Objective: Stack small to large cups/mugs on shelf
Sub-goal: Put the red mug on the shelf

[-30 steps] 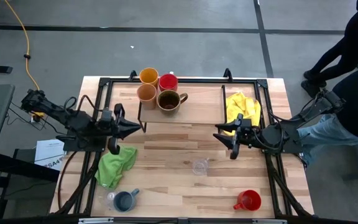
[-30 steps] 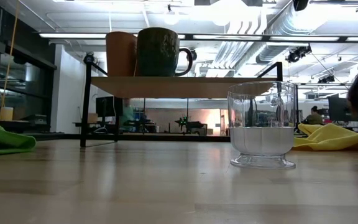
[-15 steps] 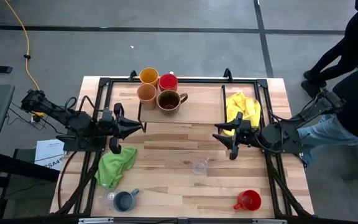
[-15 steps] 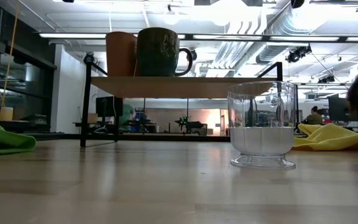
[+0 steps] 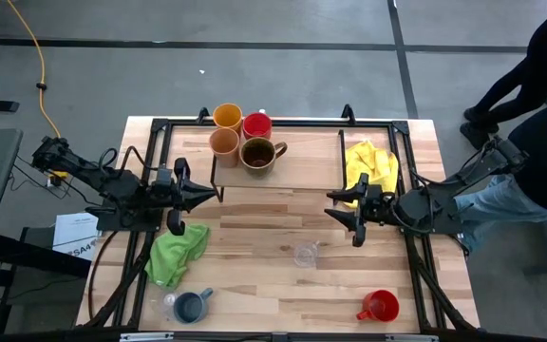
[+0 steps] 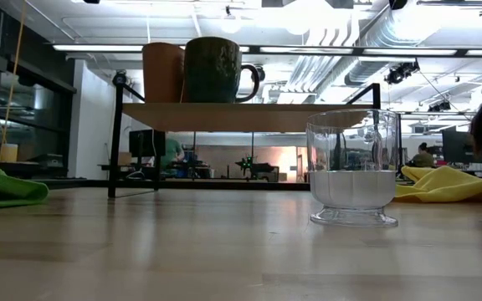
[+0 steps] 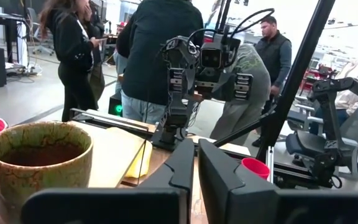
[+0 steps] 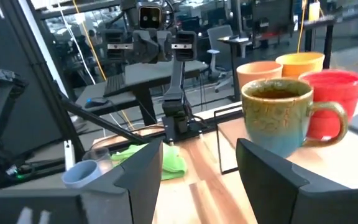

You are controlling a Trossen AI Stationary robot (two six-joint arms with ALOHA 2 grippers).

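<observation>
counter (image 5: 254, 228): big light-wood top, carries everything, both arms reach in from its two ends
shelf (image 5: 302, 166): low wood board on thin black legs at the far side of the counter, four cups bunched at its left end
yellow cloth (image 5: 370, 163): crumpled just right of the shelf
green cloth (image 5: 177, 252): heaped on the counter's left half, right under the left arm's tip
left hand (image 5: 213, 195): hovers empty at the shelf's near left corner, fingers pinched together with only a slit between them
right hand (image 5: 338, 208): hovers empty above the counter near the shelf's right end, fingers half open
brown mug (image 5: 258, 153): on the shelf, handle pointing right, nearest to the counter's middle
red mug on shelf (image 5: 257, 124): right behind the brown one
orange cup (image 5: 227, 116) and tan cup (image 5: 223, 142): one behind the other, left of those two
second red mug (image 5: 380, 306): alone near the front right corner
blue-grey mug (image 5: 191, 306): front left, with a clear glass (image 5: 169, 304) touching its left side
other clear glass (image 5: 305, 254): upright mid-counter, well apart from the rest
</observation>
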